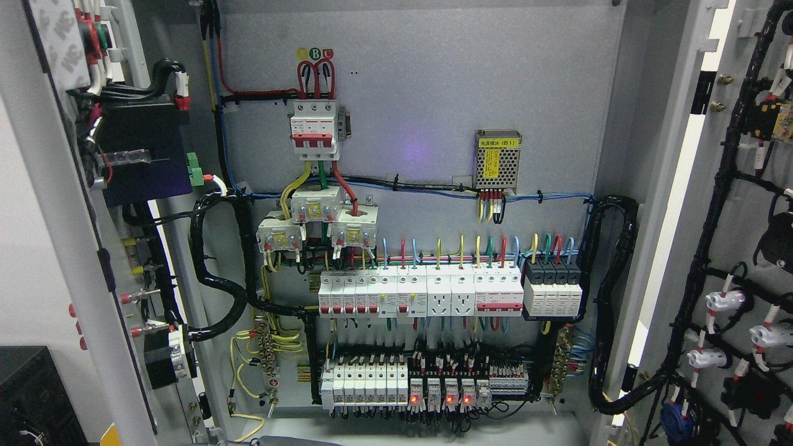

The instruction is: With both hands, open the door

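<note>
Grey steel cabinet (421,80) stands wide open: left door (56,248) swung out to the left edge, right door (731,248) folded back at the right edge, wiring on both inner faces. Opening looks essentially done. Neither robot hand is in view, so their state can't be told. Breaker rows (446,294) sit fully exposed, with open room in front between the doors.

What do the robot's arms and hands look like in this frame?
Neither arm nor hand is in view, so nothing can be described. Only the open cabinet and its wiring show; a grey rounded sliver at the bottom edge is too small to identify.
</note>
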Action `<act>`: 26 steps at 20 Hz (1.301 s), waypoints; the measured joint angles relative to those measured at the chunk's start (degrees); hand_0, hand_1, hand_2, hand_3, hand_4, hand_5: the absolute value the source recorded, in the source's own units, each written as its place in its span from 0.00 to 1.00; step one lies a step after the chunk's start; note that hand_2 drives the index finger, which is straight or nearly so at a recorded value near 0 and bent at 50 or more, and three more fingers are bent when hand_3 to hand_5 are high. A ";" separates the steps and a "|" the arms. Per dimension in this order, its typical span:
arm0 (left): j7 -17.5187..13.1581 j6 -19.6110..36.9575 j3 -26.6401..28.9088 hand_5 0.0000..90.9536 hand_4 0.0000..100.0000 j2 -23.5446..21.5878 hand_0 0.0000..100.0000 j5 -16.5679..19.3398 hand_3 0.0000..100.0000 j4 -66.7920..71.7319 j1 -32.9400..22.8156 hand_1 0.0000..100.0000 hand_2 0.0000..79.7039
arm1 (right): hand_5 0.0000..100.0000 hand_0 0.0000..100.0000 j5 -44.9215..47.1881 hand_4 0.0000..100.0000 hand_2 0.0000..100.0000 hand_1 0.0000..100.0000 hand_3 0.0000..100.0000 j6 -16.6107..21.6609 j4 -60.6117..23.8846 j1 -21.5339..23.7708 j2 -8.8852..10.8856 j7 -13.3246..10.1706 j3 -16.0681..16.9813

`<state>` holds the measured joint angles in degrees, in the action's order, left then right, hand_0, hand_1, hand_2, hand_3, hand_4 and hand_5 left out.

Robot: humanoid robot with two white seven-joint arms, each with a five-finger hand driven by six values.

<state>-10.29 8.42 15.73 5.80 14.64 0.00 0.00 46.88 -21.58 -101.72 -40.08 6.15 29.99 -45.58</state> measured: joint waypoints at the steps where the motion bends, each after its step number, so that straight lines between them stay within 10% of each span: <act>1: 0.00 0.00 0.00 0.00 0.00 0.00 0.12 0.00 0.00 0.00 0.00 0.56 0.00 | 0.00 0.07 0.00 0.00 0.00 0.14 0.00 0.00 0.08 -0.01 -0.17 0.00 -0.11; 26: 0.00 0.03 0.00 0.00 0.00 0.00 0.12 0.02 0.00 0.00 0.00 0.56 0.00 | 0.00 0.07 0.00 0.00 0.00 0.14 0.00 -1.18 0.77 -0.96 -4.89 -0.24 -1.69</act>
<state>-10.29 8.44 15.73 5.80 14.66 0.00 0.00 46.87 -22.76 -100.95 -41.05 1.26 29.76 -47.27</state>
